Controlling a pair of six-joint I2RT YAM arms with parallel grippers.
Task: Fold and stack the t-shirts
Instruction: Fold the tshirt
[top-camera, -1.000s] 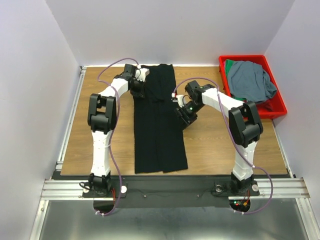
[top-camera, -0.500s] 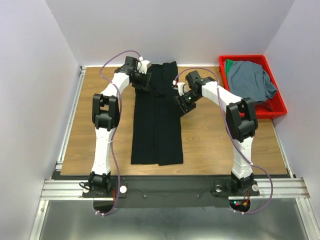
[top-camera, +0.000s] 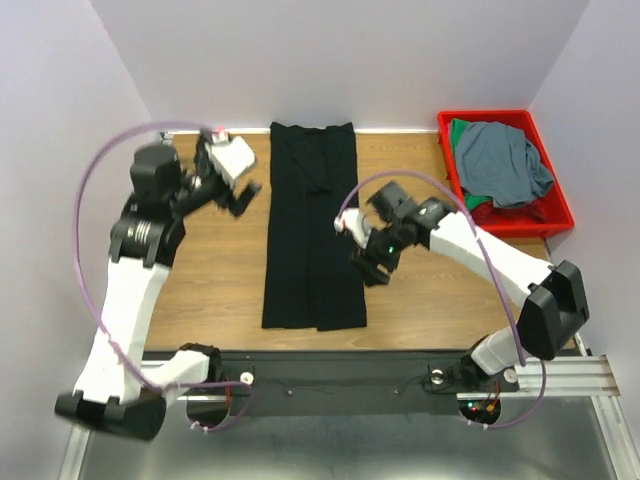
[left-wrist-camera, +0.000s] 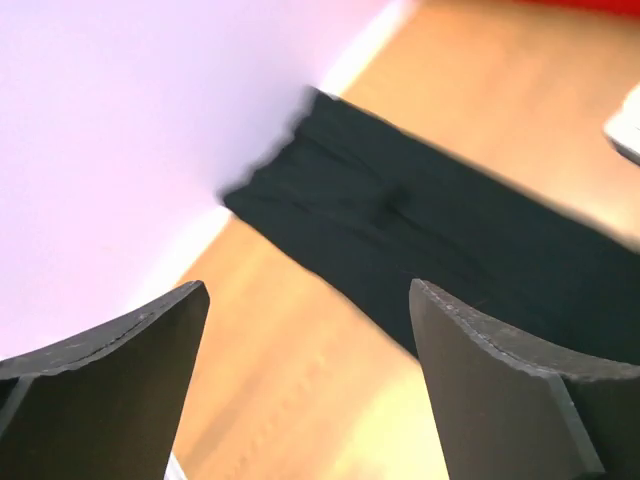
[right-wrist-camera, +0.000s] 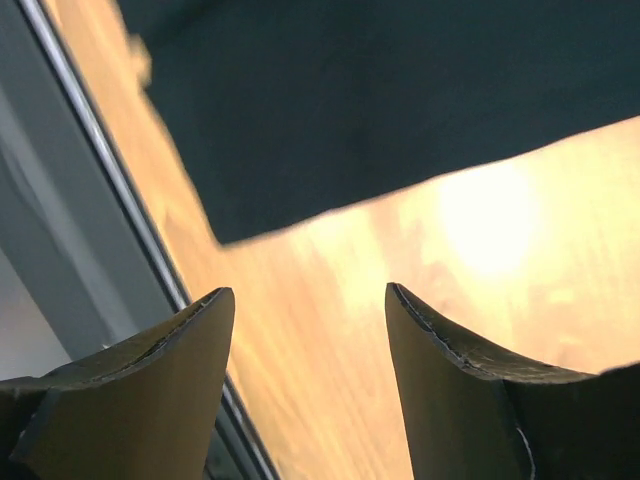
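The black shirt (top-camera: 312, 240) lies as a long narrow strip down the middle of the tabletop (top-camera: 200, 280), reaching its far edge. Both arms have just released it. The left gripper (top-camera: 243, 197) has swung toward the left edge, jaws wide, empty. The right gripper (top-camera: 368, 268) hovers at the strip's right side, jaws parted, empty. Crosswise folding probably comes next. The grey shirt (top-camera: 505, 165) and green shirt (top-camera: 460, 130) sit in the bin (top-camera: 556, 215), far right corner.

A red bin (top-camera: 556, 212) sits at the wooden table's (top-camera: 200, 285) far right corner.
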